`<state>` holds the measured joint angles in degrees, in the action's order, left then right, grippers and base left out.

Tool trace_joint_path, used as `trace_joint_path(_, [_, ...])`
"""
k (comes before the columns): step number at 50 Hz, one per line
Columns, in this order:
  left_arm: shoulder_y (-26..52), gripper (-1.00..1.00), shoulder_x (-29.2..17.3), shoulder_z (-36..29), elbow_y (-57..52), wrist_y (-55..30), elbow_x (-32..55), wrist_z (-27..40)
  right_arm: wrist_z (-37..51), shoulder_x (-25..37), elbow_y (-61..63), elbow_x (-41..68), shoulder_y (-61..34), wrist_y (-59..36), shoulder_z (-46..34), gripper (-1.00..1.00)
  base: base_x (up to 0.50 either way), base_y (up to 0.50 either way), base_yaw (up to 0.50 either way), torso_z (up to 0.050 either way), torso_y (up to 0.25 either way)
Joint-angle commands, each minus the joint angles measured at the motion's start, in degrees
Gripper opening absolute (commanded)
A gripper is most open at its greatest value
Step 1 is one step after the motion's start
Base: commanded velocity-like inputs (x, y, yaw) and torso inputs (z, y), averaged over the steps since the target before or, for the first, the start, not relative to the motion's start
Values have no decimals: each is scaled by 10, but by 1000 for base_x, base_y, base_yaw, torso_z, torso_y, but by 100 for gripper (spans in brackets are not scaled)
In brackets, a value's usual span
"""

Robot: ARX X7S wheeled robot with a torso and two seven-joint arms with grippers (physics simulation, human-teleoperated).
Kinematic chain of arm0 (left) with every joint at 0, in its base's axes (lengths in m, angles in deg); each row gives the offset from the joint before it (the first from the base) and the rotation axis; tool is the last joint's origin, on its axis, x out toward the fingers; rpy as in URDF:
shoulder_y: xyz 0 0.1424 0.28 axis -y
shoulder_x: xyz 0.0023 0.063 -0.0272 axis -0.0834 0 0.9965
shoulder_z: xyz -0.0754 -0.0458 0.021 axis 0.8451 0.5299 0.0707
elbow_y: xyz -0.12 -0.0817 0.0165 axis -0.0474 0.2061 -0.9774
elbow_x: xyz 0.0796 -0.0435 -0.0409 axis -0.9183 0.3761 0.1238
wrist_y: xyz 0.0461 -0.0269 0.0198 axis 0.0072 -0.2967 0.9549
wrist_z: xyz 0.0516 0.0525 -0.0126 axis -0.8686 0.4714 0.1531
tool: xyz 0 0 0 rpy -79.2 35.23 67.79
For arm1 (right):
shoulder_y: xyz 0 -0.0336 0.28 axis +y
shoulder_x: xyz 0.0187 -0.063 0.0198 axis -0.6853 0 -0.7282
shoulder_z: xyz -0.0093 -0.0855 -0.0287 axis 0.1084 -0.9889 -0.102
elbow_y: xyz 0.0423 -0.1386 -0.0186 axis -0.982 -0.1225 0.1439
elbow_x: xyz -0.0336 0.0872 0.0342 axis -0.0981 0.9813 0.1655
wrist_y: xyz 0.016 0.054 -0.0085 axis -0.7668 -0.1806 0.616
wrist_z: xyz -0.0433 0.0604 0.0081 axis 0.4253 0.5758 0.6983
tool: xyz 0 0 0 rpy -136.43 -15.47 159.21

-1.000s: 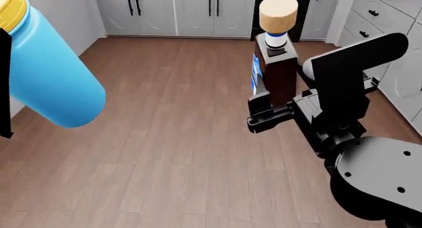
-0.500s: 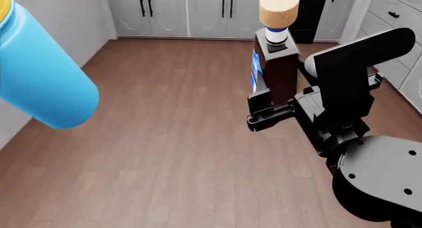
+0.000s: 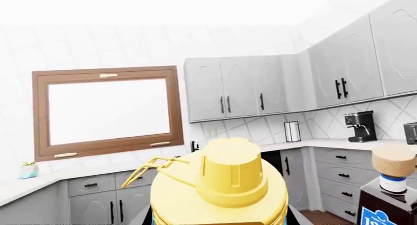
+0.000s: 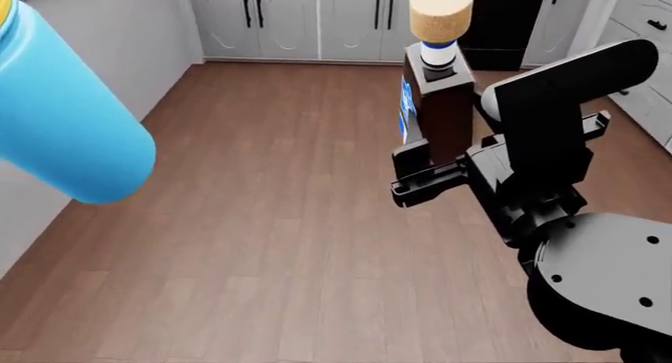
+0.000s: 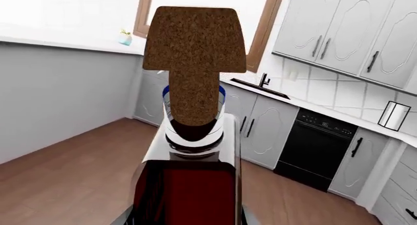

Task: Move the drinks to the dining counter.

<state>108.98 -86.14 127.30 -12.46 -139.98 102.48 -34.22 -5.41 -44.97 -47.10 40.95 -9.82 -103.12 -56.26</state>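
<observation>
Wood-plank floor [image 4: 273, 245], white cabinets [image 4: 315, 20], a black oven [image 5: 316, 147], a wood-framed window [image 3: 107, 110] and a coffee machine [image 3: 360, 126].

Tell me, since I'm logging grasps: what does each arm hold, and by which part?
The right gripper holds the brown bottle by its lower body. The blue flask is carried aloft on the left; its grip point is out of view.

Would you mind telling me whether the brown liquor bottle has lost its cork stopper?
No, the cork stopper sits in the neck of the brown liquor bottle, which stands upright in the right gripper.

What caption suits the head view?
Right hand carries a corked brown bottle; blue flask at left, above wooden floor.
</observation>
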Motion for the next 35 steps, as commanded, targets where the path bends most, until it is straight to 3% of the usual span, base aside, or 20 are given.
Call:
trace_joint_path(1, [6,-100,-2,2,4,7,11,17,-2,0,2,-36,-11,-8,11,-100,-498,-49,0,10,11])
trace_joint_path(35, [-11,-100,6,24,0,3,11,10,-5,6,1,-45,-6,3,1,-100,-498,-50,0,1,2])
